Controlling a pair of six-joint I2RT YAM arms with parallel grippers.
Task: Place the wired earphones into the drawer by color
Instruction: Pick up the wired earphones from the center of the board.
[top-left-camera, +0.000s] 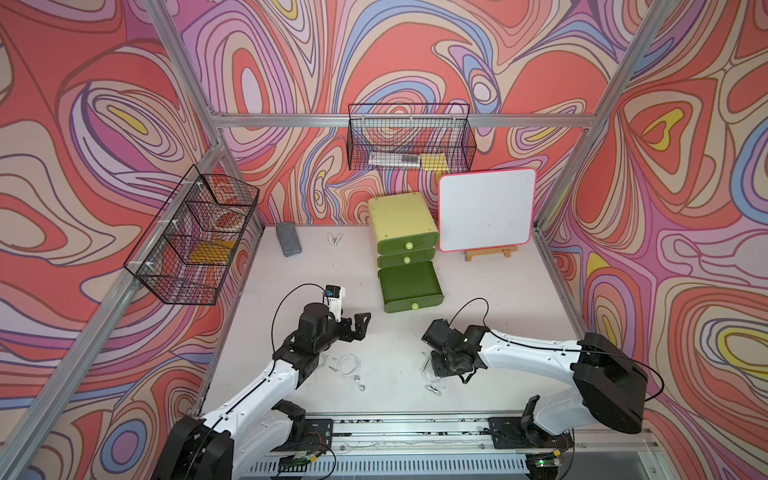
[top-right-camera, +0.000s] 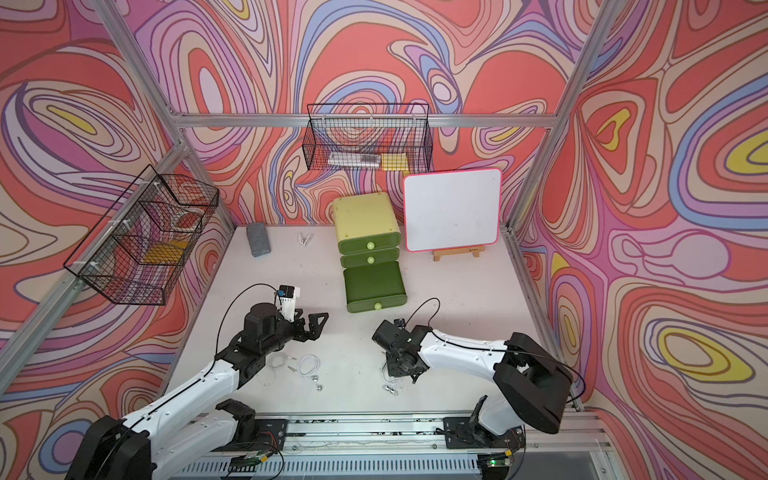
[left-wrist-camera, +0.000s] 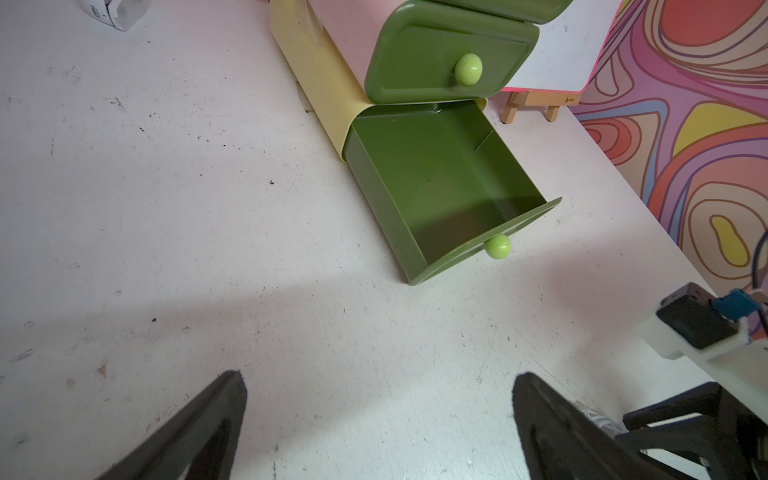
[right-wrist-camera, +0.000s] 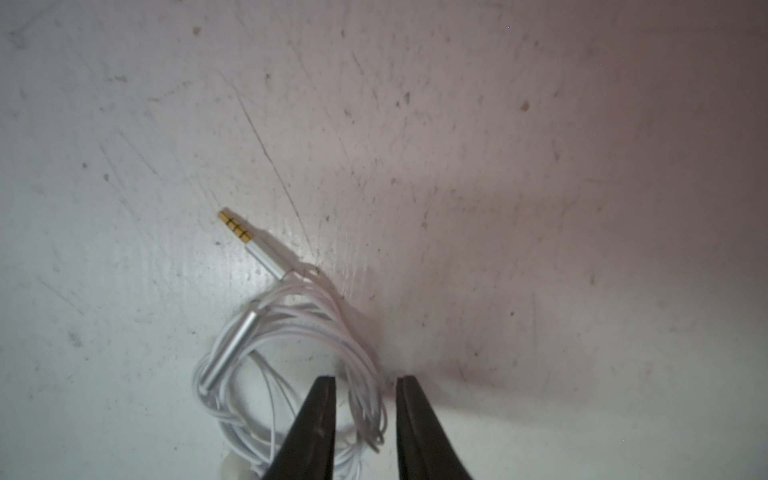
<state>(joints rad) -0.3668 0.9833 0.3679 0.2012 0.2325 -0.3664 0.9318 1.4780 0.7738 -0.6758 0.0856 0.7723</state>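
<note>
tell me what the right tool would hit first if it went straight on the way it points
The right tool points down at the table, its jaws apart over strands of the white earphones. Those strands come first, then likely the table just beneath; depth is unclear.

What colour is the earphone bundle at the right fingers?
White cable, silver plug sleeve, gold jack tip; right wrist view shows it best.
</note>
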